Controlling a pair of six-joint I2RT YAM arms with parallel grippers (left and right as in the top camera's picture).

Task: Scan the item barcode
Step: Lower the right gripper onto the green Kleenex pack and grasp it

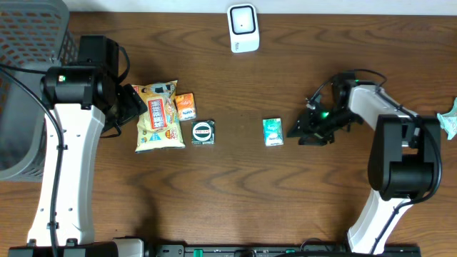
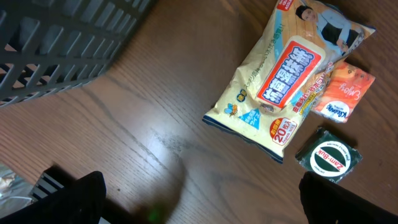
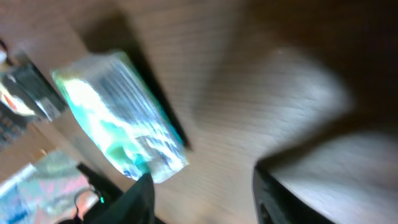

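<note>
- Overhead: the white barcode scanner [image 1: 243, 28] stands at the far edge of the wooden table [image 1: 235, 185], about in the middle.
- The green packet [image 1: 273, 132] lies flat on the table, well apart from the barcode scanner and a little toward the right side.
- The right gripper [image 1: 303, 134] is low over the table, just beside the green packet on its right. From this view I cannot tell if they touch.
- The left gripper [image 1: 134, 106] is at the left edge of a yellow snack bag [image 1: 157, 114]. An orange packet [image 1: 186, 106] and a Zam-Buk tin [image 1: 203, 132] lie just beside the bag. A grey basket [image 1: 28, 78] is at the far left.
- Left wrist: the two fingers [image 2: 81, 199] show in the lower corners, wide apart, with only bare table between them. The snack bag, orange packet and Zam-Buk tin lie ahead.
- Right wrist: the picture is blurred. The two fingers [image 3: 140, 199] stand apart, with bare table in the gap. The green packet lies ahead, close to one fingertip and not inside the gap.
</note>
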